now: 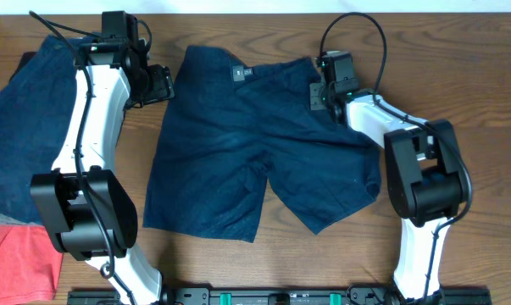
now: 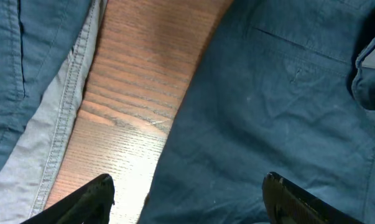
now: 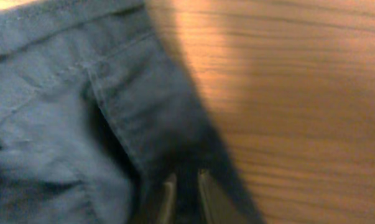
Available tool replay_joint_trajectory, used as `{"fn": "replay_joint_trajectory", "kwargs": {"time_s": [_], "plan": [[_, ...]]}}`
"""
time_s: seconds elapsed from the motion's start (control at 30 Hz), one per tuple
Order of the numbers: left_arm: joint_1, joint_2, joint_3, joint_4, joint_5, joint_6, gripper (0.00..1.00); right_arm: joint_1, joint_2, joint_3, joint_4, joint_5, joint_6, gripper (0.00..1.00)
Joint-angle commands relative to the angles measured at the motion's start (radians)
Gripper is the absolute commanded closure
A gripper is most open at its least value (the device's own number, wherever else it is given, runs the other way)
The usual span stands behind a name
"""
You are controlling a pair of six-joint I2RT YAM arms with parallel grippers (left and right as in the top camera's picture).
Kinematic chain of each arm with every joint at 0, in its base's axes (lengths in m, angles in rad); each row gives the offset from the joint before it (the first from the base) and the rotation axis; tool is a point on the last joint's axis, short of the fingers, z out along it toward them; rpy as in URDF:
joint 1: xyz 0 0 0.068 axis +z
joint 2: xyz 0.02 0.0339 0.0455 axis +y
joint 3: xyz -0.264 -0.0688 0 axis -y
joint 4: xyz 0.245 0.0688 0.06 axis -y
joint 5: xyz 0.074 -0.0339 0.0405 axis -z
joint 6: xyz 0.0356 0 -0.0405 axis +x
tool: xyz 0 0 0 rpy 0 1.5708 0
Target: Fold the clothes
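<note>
The dark navy shorts [image 1: 238, 144] lie spread flat mid-table, waistband at the far side and two legs toward the near edge. My left gripper [image 1: 160, 85] is open at the waistband's left corner. In the left wrist view its fingers [image 2: 187, 193] straddle the edge of the shorts [image 2: 274, 112], one over bare wood and one over cloth. My right gripper [image 1: 316, 93] is at the waistband's right corner. In the right wrist view its fingers [image 3: 186, 186] are close together, closing over the dark cloth just inside the edge of the shorts [image 3: 50, 93].
Another dark navy garment lies at the far left under my left arm, and its pale hem shows in the left wrist view [image 2: 56, 124]. A coral-red garment [image 1: 18, 258] lies at the near left corner. Bare wooden table [image 1: 458, 68] shows on the right.
</note>
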Motion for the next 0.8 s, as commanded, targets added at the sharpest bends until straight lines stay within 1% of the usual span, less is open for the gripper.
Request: {"fn": "replay_joint_trajectory", "kwargs": {"time_s": [0.0, 0.07, 0.17, 0.2, 0.23, 0.27, 0.3, 0.33, 0.4, 0.47, 0.77], "plan": [[0.003, 0.004, 0.007, 0.005, -0.008, 0.005, 0.22, -0.043, -0.092, 0.005, -0.024, 0.068, -0.012, 0.99], [0.003, 0.004, 0.007, 0.005, -0.008, 0.005, 0.22, -0.055, -0.106, 0.005, -0.034, 0.054, -0.029, 0.99], [0.003, 0.004, 0.007, 0.005, -0.008, 0.005, 0.22, -0.066, -0.105, 0.005, -0.048, -0.038, -0.063, 0.98], [0.003, 0.004, 0.007, 0.005, -0.008, 0.005, 0.22, -0.067, -0.099, 0.005, -0.052, -0.068, -0.064, 0.87], [0.003, 0.004, 0.007, 0.005, -0.008, 0.005, 0.22, -0.066, -0.095, 0.005, -0.053, -0.093, -0.064, 0.67], [0.003, 0.004, 0.007, 0.005, -0.008, 0.005, 0.22, -0.064, -0.089, 0.005, -0.05, -0.113, -0.063, 0.54], [0.003, 0.004, 0.007, 0.005, -0.008, 0.005, 0.21, -0.061, -0.082, 0.005, -0.045, -0.132, -0.063, 0.47], [0.003, 0.004, 0.007, 0.006, -0.008, 0.005, 0.22, -0.057, -0.075, 0.005, -0.042, -0.14, -0.063, 0.43], [0.003, 0.004, 0.007, 0.007, -0.008, 0.005, 0.22, -0.045, -0.055, 0.005, -0.042, -0.143, -0.063, 0.4], [0.003, 0.004, 0.007, 0.008, -0.008, 0.005, 0.22, -0.036, -0.033, 0.005, -0.042, -0.143, -0.063, 0.39], [0.003, 0.004, 0.007, 0.01, -0.008, 0.005, 0.22, -0.024, 0.047, 0.005, -0.017, -0.114, -0.069, 0.38]]}}
